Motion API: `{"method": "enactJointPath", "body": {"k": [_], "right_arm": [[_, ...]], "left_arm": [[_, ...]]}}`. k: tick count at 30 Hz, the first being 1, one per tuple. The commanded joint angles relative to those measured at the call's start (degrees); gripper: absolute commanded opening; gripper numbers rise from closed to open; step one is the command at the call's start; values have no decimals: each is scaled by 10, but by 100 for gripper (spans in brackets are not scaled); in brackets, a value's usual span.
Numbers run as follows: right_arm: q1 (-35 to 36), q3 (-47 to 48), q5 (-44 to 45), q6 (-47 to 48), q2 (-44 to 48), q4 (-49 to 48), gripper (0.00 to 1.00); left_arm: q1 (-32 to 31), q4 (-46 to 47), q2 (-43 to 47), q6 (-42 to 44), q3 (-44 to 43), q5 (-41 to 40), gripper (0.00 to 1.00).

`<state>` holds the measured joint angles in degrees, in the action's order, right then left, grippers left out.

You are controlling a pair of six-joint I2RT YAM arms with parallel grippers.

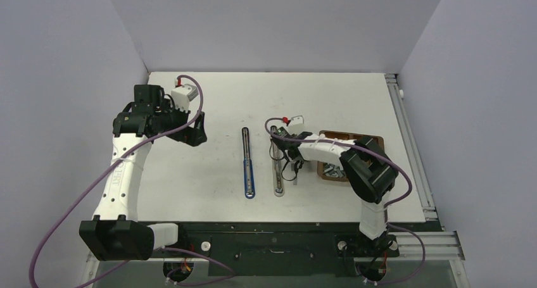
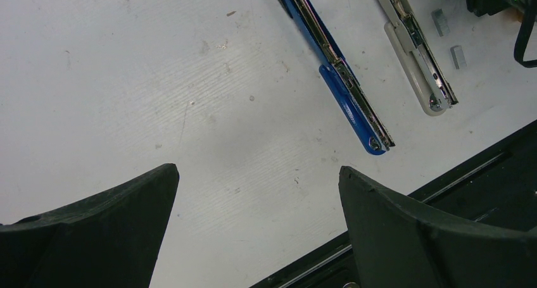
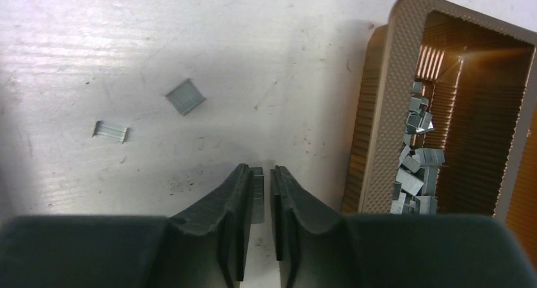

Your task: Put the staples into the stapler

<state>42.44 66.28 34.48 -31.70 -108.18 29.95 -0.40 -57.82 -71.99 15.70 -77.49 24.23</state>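
Observation:
A blue stapler (image 1: 248,168) lies opened flat mid-table, and it also shows in the left wrist view (image 2: 345,88). A white stapler (image 1: 277,171) lies opened flat just to its right (image 2: 415,47). The staples (image 3: 415,168) are a loose pile in a brown tray (image 3: 380,111). My right gripper (image 3: 259,169) hangs low over the table between the white stapler and the tray. Its jaws are nearly together on one staple strip (image 3: 256,196), which lies against the left finger with a thin gap at the right finger. My left gripper (image 2: 256,171) is wide open and empty, left of the blue stapler.
Two loose staple strips (image 3: 185,97) (image 3: 111,131) lie on the table ahead of the right gripper. The brown tray (image 1: 342,134) sits to the right of the right arm's wrist. The table's black front edge (image 2: 443,193) is well away from the left gripper.

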Motion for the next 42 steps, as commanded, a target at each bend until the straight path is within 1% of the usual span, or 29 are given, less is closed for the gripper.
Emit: {"method": "enactJointPath", "body": {"k": [1,3,7,15,19,23,30,32,36,42], "right_arm": [[24,32,51,-8,-7,18,24],[30,32,41,-7,6,13,27],[32,28,18,-2,32,4,29],[19,18,-21,2,59,-7,29],[17,17,-53,6,52,-19,28],[14,16,-60,-3,44,-19,28],[-9,-26,-92,-28,66,-42,28],[-18,-36,-108,-35,64,-54,29],[-31,-65,-122,-43,70,-82,36],[-31,-83,-130,-45,82,-109,37]], "left_arm": [[0,15,9,7,-1,1,96],[0,15,9,7,-2,1,96],[0,17,7,7,-3,1,96],[0,18,4,5,-3,3,96],[0,18,5,6,-3,3,96],[1,16,5,6,-4,3,96],[1,16,4,7,-5,3,96],[1,15,3,6,-6,5,96],[0,12,2,6,-10,4,96],[1,9,2,10,-15,1,96]]}}
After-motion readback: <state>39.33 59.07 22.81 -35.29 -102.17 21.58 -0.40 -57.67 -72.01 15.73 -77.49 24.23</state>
